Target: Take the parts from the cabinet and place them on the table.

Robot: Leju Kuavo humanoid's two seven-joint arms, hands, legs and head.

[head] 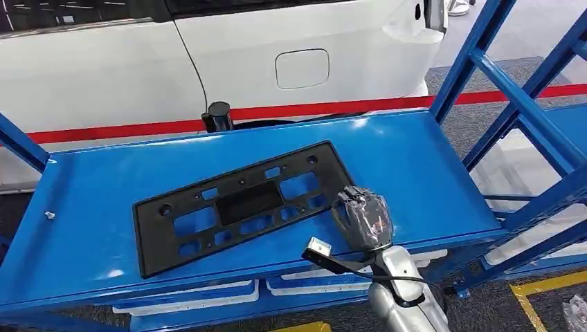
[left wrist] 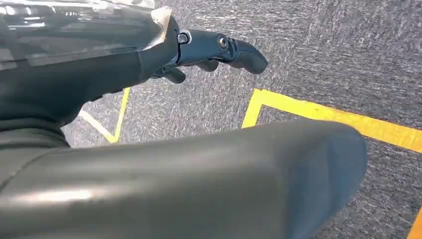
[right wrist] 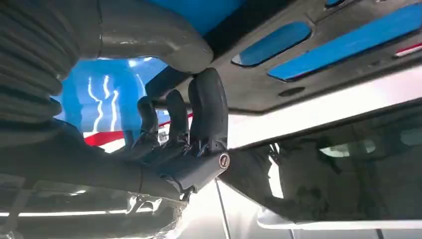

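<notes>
A flat black plastic part [head: 228,207] with several rectangular cutouts lies on the blue cabinet shelf [head: 415,173], slanting from front left to back right. My right hand [head: 361,218] sits at the part's near right corner, close to the shelf's front edge. In the right wrist view the thumb [right wrist: 164,40] and the dark fingers [right wrist: 199,109] close on the edge of the part [right wrist: 298,64] from opposite sides. My left hand [left wrist: 219,50] hangs over the grey floor with its fingers stretched out and nothing in them.
Blue cabinet uprights and braces [head: 512,97] rise at the right, another post [head: 21,145] at the left. A white car [head: 277,48] stands behind a red floor line [head: 311,109]. A small black post [head: 219,116] stands behind the shelf. White bins [head: 194,296] sit on the lower level.
</notes>
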